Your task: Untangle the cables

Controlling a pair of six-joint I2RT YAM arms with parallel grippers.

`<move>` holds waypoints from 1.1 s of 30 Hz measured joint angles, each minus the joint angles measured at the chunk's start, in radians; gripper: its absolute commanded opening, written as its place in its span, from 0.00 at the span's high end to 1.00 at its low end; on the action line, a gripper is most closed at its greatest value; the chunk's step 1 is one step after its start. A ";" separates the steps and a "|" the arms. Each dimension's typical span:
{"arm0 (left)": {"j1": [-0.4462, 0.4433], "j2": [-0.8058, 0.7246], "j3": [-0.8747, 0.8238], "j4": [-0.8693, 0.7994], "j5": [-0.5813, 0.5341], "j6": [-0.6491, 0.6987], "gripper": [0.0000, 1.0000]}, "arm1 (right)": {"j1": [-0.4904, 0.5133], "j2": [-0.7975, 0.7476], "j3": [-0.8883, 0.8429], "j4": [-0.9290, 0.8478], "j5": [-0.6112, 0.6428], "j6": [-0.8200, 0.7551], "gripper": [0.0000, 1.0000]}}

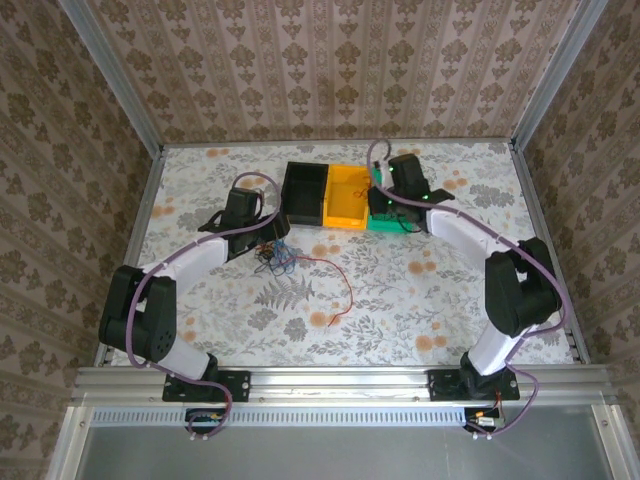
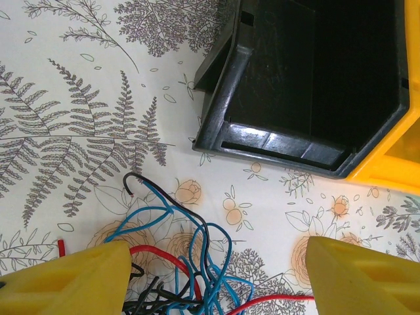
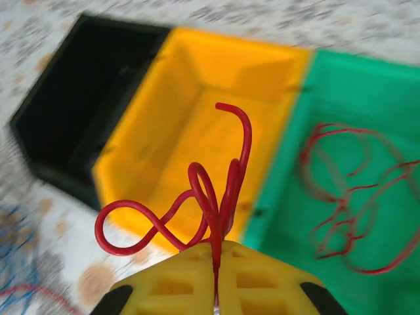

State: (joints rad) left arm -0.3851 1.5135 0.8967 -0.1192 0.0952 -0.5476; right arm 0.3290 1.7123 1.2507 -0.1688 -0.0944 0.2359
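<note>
Over the rim of the green plastic bin [image 3: 341, 65], which already holds loose red wires [image 3: 344, 207], the right jaws pinch a looped thin red wire [image 3: 210, 197]. Releasing it well inside green looks wisest. Left of that bin, the left jaws gape above the blue, black and red tangle [image 2: 197, 249] on the surface [image 2: 65, 65].

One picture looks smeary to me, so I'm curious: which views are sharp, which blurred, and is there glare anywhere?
Right wrist view: the red wire pinched in the right tool is crisp, the yellow bin and green bin behind are smeared. Left wrist view: sharp, with a glare streak on the front lip of the black bin. Top view: evenly lit, the tangled cables tiny.
</note>
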 measured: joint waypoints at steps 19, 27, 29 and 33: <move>0.001 0.000 -0.073 -0.008 -0.017 0.000 0.30 | 0.257 0.060 -0.040 -0.010 -0.208 -0.057 0.60; 0.002 -0.025 -0.090 -0.013 -0.037 0.000 0.30 | 0.309 0.158 -0.040 -0.155 -0.211 -0.129 0.60; 0.003 -0.034 -0.090 -0.015 -0.042 0.000 0.30 | 0.312 0.162 -0.042 -0.181 -0.193 -0.146 0.60; 0.007 -0.037 -0.090 -0.018 -0.048 0.001 0.30 | 0.320 0.179 -0.044 -0.203 -0.168 -0.164 0.65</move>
State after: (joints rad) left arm -0.3779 1.4765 0.8066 -0.1371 0.0475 -0.5468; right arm 0.6495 1.8912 1.2068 -0.3717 -0.2623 0.0715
